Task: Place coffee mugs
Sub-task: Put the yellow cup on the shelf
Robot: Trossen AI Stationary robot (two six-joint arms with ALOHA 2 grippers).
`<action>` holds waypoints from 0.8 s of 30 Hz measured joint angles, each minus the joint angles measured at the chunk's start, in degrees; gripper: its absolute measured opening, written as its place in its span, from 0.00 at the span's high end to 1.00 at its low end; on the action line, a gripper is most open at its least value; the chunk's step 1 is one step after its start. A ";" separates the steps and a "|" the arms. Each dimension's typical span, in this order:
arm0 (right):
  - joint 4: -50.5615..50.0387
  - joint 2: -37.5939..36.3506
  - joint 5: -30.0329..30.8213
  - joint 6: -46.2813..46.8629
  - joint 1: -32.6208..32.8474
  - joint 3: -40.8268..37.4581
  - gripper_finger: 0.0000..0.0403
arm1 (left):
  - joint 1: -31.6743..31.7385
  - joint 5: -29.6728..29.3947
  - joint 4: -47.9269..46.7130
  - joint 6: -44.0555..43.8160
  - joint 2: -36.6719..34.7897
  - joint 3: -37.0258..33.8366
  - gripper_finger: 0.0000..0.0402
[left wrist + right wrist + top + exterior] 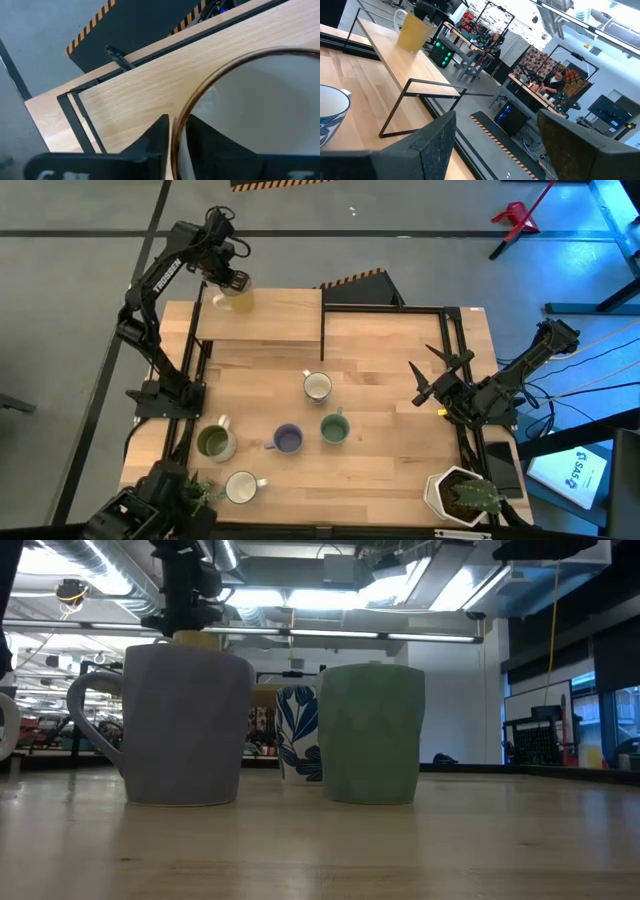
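From above, we see the left tool [232, 283] at the far left corner of the raised shelf [280, 315], clamped on the rim of the yellow mug [238, 300], which sits at or just over the shelf surface; we cannot tell if it touches. The right tool [432, 381] waits with its fingers apart near the right edge of the tabletop [380, 450]. The other mugs stand well short of the left tool, down on the tabletop: a white mug [317, 386], a purple mug [288, 439], a sage mug [334, 428], an olive mug [215, 442] and a cream mug [241, 487]. A plant pot [462, 496] sits at the near right corner.

From tabletop level, the purple mug [180, 725] and sage mug [372, 732] fill the front, with the white mug [298, 733], blue-patterned, between and behind them. The left arm shows above, over a sliver of yellow.

In the left wrist view, one finger [159, 137] lies outside the rim and the other inside, pinching the wall of the yellow mug [260, 105], with the shelf [165, 75] beyond.

In the right wrist view, the yellow mug [415, 30] is on the shelf, far off, to the left beyond that arm's open fingers.

We judge the risk to be the corner: the mug is near the shelf's edges, so letting go while it hangs tilted or off the surface could tip it over the side. A rim pinch may also drag it as the fingers part.
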 joint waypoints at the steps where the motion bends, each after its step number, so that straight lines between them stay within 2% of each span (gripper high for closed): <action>1: 0.00 0.00 0.00 0.00 0.00 0.00 0.33 | -0.01 -0.06 0.02 0.01 0.00 0.00 0.83; 11: 0.07 -0.02 -2.88 0.39 0.00 0.00 0.33 | -0.01 -0.11 0.87 3.19 -0.02 0.00 0.75; 24: -0.83 0.00 -2.96 1.18 0.00 0.00 0.33 | 0.01 0.02 1.40 7.06 -1.21 0.00 0.58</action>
